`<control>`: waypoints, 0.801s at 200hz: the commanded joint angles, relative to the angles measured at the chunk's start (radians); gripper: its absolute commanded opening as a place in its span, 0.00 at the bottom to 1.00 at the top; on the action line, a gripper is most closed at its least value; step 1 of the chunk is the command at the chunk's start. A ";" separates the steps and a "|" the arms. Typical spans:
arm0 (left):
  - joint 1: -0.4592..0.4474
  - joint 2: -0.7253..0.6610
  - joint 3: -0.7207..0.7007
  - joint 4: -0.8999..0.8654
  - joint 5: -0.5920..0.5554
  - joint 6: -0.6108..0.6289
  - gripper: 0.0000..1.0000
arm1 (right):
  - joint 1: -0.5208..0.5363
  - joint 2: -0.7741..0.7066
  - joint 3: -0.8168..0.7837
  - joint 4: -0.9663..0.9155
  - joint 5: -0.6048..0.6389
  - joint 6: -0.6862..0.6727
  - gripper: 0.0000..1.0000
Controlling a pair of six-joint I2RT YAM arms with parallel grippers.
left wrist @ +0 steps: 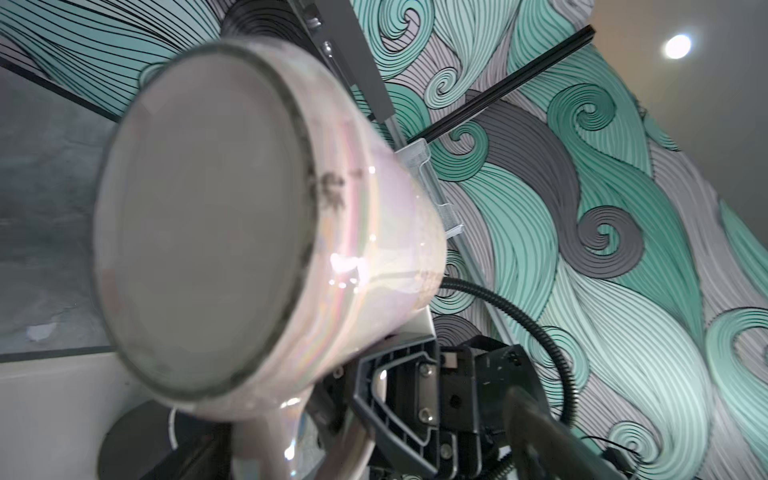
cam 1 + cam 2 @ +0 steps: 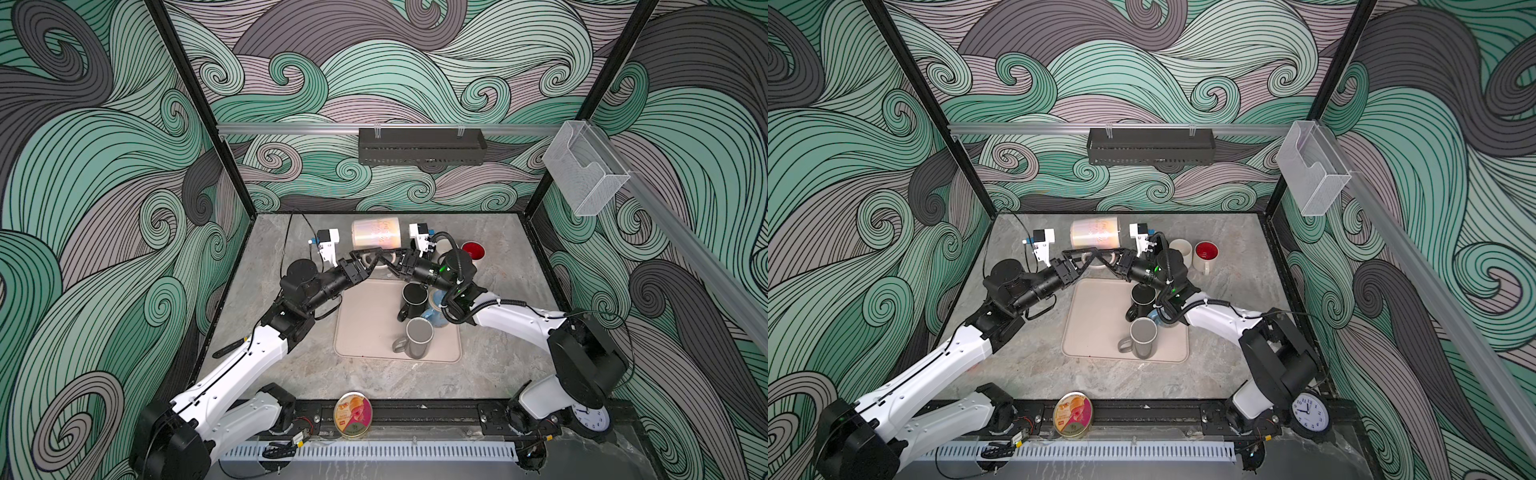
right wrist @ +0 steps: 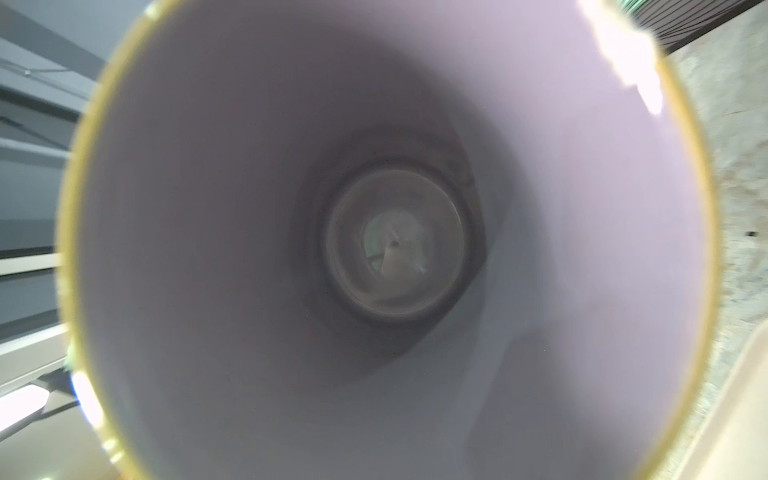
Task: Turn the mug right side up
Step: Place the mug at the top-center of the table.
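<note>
**A:** Where is the iridescent mug (image 2: pixel 376 235)?

**B:** It is up off the table (image 2: pixel 291 374), near the back edge, lying on its side in the air. Both top views show it (image 2: pixel 1095 232) level between the two wrist cameras, with its handle (image 2: pixel 367 262) pointing down.

**A:** Which way does it face?

**B:** Its mouth faces the right arm. The right wrist view looks straight into the mug (image 3: pixel 374 249), down the pale inside to the bottom. The left wrist view meets the mug (image 1: pixel 199 224) from the other end and sees the flat base.

**A:** Who has it?

**B:** The right end effector (image 2: pixel 392 259) is clamped on the handle from below. The left end effector (image 2: pixel 372 258) sits just beside it under the mug, with its fingers spread wide and gripping nothing.

**A:** And the rest?

**B:** On the beige mat (image 2: pixel 361 328) a black mug (image 2: pixel 414 296) and a grey mug (image 2: pixel 417 334) stand upright. A blue mug (image 2: pixel 436 309) is partly hidden under the right arm. Off the mat, beyond that arm, a red-lined mug (image 2: pixel 1206 251) stands just beside a white mug (image 2: pixel 1180 249). A round tin (image 2: pixel 353 413) and a clock (image 2: pixel 590 415) lean at the front rail.
</note>
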 commanded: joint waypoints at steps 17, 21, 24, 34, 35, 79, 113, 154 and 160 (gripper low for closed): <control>0.006 -0.040 0.072 -0.230 -0.096 0.160 0.97 | -0.011 -0.058 0.056 0.083 0.018 -0.033 0.00; 0.006 -0.043 0.074 -0.247 -0.100 0.171 0.97 | -0.012 -0.058 0.057 0.076 0.018 -0.036 0.00; 0.006 -0.045 0.078 -0.262 -0.103 0.181 0.97 | -0.012 -0.059 0.057 0.071 0.016 -0.039 0.00; 0.006 -0.050 0.091 -0.308 -0.113 0.207 0.97 | -0.013 -0.062 0.061 0.054 0.015 -0.048 0.00; 0.006 -0.051 0.091 -0.312 -0.114 0.209 0.97 | -0.014 -0.063 0.061 0.053 0.016 -0.049 0.00; 0.006 -0.080 0.117 -0.468 -0.147 0.359 0.99 | -0.016 -0.104 0.087 -0.119 0.027 -0.153 0.00; 0.006 -0.076 0.106 -0.537 -0.165 0.399 0.98 | -0.016 -0.131 0.126 -0.308 0.064 -0.260 0.00; 0.006 -0.069 0.069 -0.549 -0.153 0.404 0.94 | -0.011 -0.128 0.176 -0.492 0.104 -0.344 0.00; 0.006 -0.069 0.068 -0.554 -0.155 0.406 0.94 | -0.010 -0.123 0.192 -0.525 0.115 -0.358 0.00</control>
